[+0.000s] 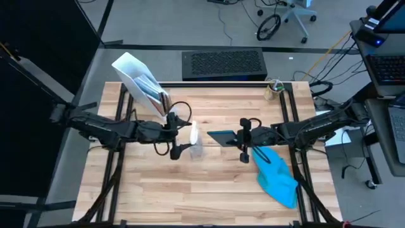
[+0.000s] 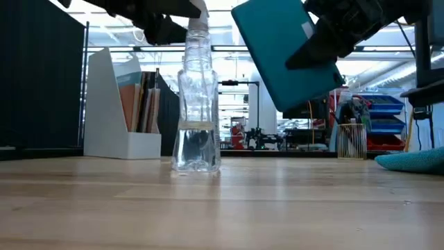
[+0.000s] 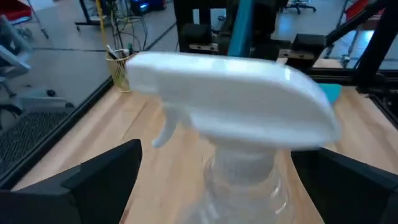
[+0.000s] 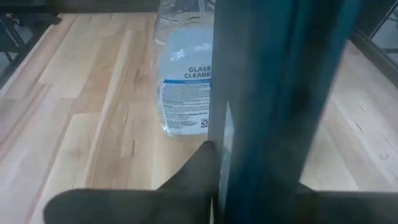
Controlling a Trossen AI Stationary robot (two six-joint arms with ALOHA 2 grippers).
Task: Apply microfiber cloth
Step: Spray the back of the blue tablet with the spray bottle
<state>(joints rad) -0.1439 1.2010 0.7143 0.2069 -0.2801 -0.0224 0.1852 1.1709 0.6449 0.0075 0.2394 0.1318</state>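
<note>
1. The wooden table (image 1: pixel 209 183) carries everything; the clear spray bottle (image 1: pixel 195 142) standing near its middle serves as the landmark here.
2. The microfiber cloth (image 1: pixel 276 178) lies crumpled on the table, well to the right-arm side of the bottle and nearer the front edge — no gripper touches it.
3. A white file holder (image 1: pixel 140 81) with papers stands behind the bottle, toward the left arm's back corner.
4. The teal-faced tablet (image 2: pixel 288 50) is held tilted in the air just beside the bottle on the right-arm side, clear of the tabletop.
5. The right gripper (image 1: pixel 244 140) is clamped on the tablet's edge, just beyond it from the bottle.
6. The left gripper (image 1: pixel 173 135) sits at the bottle's white trigger head (image 3: pixel 236 102) — its fingers (image 3: pixel 102 180) spread wide on either side, not pressing it.
7. A small cup of sticks (image 1: pixel 273 88) stands at the back edge, well behind the bottle.
</note>
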